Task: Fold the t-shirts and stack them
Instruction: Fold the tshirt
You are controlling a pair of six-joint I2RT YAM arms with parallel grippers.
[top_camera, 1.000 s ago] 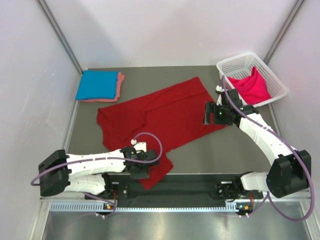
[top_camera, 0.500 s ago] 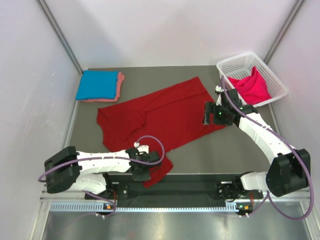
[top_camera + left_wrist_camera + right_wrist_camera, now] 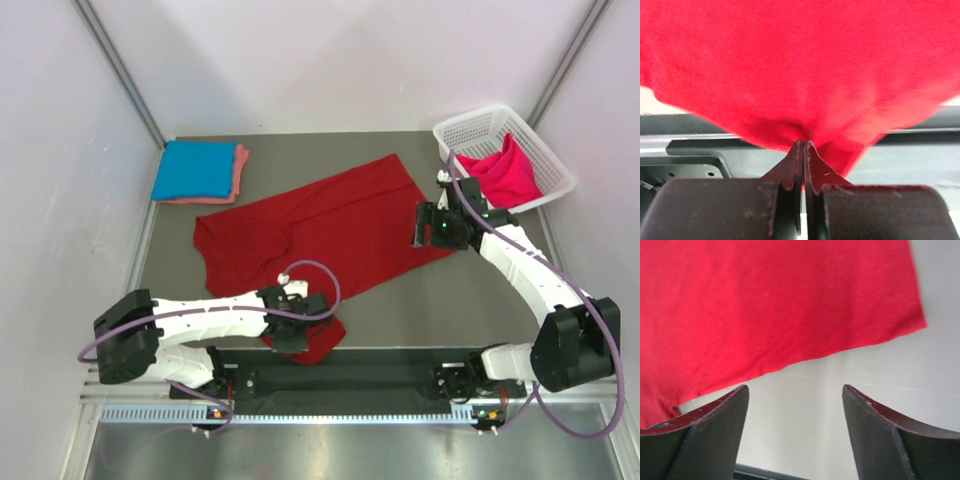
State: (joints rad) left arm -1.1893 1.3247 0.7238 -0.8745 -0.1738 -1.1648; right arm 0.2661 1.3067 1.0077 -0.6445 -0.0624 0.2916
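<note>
Diagonally opposed, your left gripper pinches the dark red shirt near you; your right gripper gapes over its far hem.

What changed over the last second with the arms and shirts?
The left gripper slid rightward and closed on the near corner of the dark red cloth t-shirt. The right gripper edged slightly right, still open. The blue and salmon folded shirts and white lattice basket stayed put.
</note>
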